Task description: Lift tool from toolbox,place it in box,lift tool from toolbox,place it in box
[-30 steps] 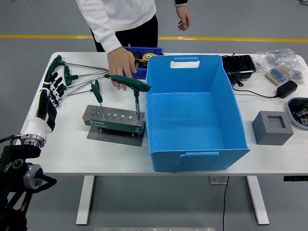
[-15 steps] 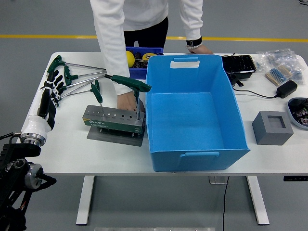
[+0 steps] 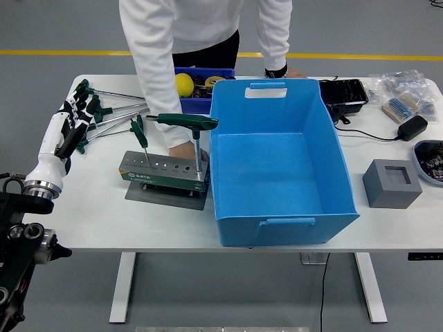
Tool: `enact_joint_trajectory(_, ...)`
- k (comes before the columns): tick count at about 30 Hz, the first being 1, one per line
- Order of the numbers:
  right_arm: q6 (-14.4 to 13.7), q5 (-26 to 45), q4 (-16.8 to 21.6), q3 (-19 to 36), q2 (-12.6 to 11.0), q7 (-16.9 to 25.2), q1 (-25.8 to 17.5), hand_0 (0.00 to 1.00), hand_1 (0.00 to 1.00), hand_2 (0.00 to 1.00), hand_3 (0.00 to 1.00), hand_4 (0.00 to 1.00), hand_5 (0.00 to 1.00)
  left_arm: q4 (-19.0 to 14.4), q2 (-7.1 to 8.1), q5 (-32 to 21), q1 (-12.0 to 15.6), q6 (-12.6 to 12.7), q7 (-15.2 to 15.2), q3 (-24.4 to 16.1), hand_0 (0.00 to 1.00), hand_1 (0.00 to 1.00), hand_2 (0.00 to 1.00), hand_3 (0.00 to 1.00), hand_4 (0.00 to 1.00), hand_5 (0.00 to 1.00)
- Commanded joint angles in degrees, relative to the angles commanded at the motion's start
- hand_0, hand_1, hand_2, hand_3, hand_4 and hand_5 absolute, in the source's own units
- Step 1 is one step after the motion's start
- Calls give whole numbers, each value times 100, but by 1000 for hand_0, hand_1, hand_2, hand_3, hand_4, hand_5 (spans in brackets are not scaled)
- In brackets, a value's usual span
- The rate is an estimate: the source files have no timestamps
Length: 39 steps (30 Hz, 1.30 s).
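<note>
A grey tool holder (image 3: 163, 171) stands on a dark mat left of the big blue box (image 3: 277, 160). Two green T-handle keys stand upright in the holder: a small one (image 3: 140, 131) at its left end and a large one (image 3: 189, 121) at its right end. Several more T-handle keys (image 3: 114, 111) lie loose on the table behind it. My left hand (image 3: 75, 116) hovers at the handle ends of those loose keys, fingers relaxed and holding nothing. A person leans over from the far side with one hand (image 3: 181, 149) down just behind the holder, by the large key's shaft.
The person's other hand (image 3: 285, 71) rests behind the blue box. A small blue bin (image 3: 201, 84) with a yellow ball sits at the back. A black tray (image 3: 342, 94), bagged parts (image 3: 405, 90), a black adapter (image 3: 413, 127) and a grey foam block (image 3: 391, 182) lie to the right.
My left hand has risen and swung further away, toward the loose keys' handles. The person has leaned in and brought a hand down behind the holder. The large key's handle has turned.
</note>
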Motion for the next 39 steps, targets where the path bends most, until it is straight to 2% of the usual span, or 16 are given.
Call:
enact_joint_trajectory(1, 0, 0, 0, 0, -1, 0, 2, 693, 668, 728, 553, 787, 691, -55, 48, 219, -42, -25, 40, 29, 998, 998, 998, 998, 998, 763)
enact_joint_trajectory(2, 0, 2, 0, -1, -4, 1, 6, 693, 668, 728, 553, 787, 691, -133, 112, 479, -100, -47, 102, 84, 998, 998, 998, 998, 998, 580)
enact_joint_trajectory(7, -3, -13, -1, 10, -8, -3, 19, 693, 668, 728, 553, 787, 691, -471, 359, 1671, -471, -236, 491, 468, 998, 998, 998, 998, 998, 580)
enact_joint_trajectory(8, -5, -19, -1, 12, -9, -4, 22, 693, 668, 728, 553, 786, 691, -536, 391, 1932, -548, -299, 574, 556, 998, 998, 998, 998, 998, 445)
enact_joint_trajectory(12, -10, -35, -1, 24, -13, -10, 36, 693, 668, 728, 553, 786, 691, -838, 522, 2900, -927, -598, 806, 1072, 998, 998, 998, 998, 998, 445)
enact_joint_trajectory(15, -13, -32, 1, 22, -15, -8, 45, 693, 668, 728, 552, 787, 691, -857, 595, 3561, -1239, -874, 953, 1415, 998, 998, 998, 998, 998, 403)
enact_joint_trajectory(19, -14, -23, 3, 22, -21, -7, 56, 693, 668, 728, 552, 787, 691, -758, 693, 3668, -1646, -1294, 1167, 1786, 998, 998, 998, 998, 998, 403)
enact_joint_trajectory(23, -14, -27, 4, 28, -25, -14, 60, 693, 668, 728, 552, 786, 691, -674, 740, 3498, -1940, -1498, 1149, 2128, 998, 998, 998, 998, 998, 383)
enact_joint_trajectory(25, -17, -59, 5, 41, -27, -23, 63, 693, 668, 728, 552, 786, 691, -618, 730, 3490, -2067, -1529, 1128, 2304, 998, 998, 998, 998, 998, 383)
enact_joint_trajectory(26, -18, -70, 6, 45, -27, -26, 63, 695, 669, 728, 552, 786, 691, -590, 720, 3487, -2109, -1533, 1131, 2364, 998, 998, 998, 944, 998, 401)
enact_joint_trajectory(31, -19, -109, 9, 63, -32, -37, 67, 695, 669, 728, 552, 786, 691, -359, 665, 3582, -2346, -1533, 1233, 2647, 998, 998, 998, 944, 998, 401)
enact_joint_trajectory(32, -18, -105, 9, 62, -34, -37, 68, 694, 669, 728, 552, 786, 690, -315, 667, 3605, -2395, -1529, 1250, 2709, 957, 962, 992, 833, 998, 456)
enact_joint_trajectory(37, -20, -105, 12, 68, -38, -38, 71, 694, 669, 728, 552, 786, 690, -72, 688, 3663, -2650, -1478, 1314, 3068, 957, 962, 992, 833, 998, 456)
enact_joint_trajectory(38, -21, -110, 12, 72, -38, -40, 71, 693, 669, 728, 552, 786, 691, -14, 691, 3658, -2704, -1452, 1326, 3146, 850, 774, 806, 753, 998, 503)
enact_joint_trajectory(39, -22, -115, 13, 73, -39, -40, 72, 693, 669, 728, 552, 786, 691, 43, 693, 3656, -2753, -1421, 1337, 3218, 850, 774, 806, 753, 998, 503)
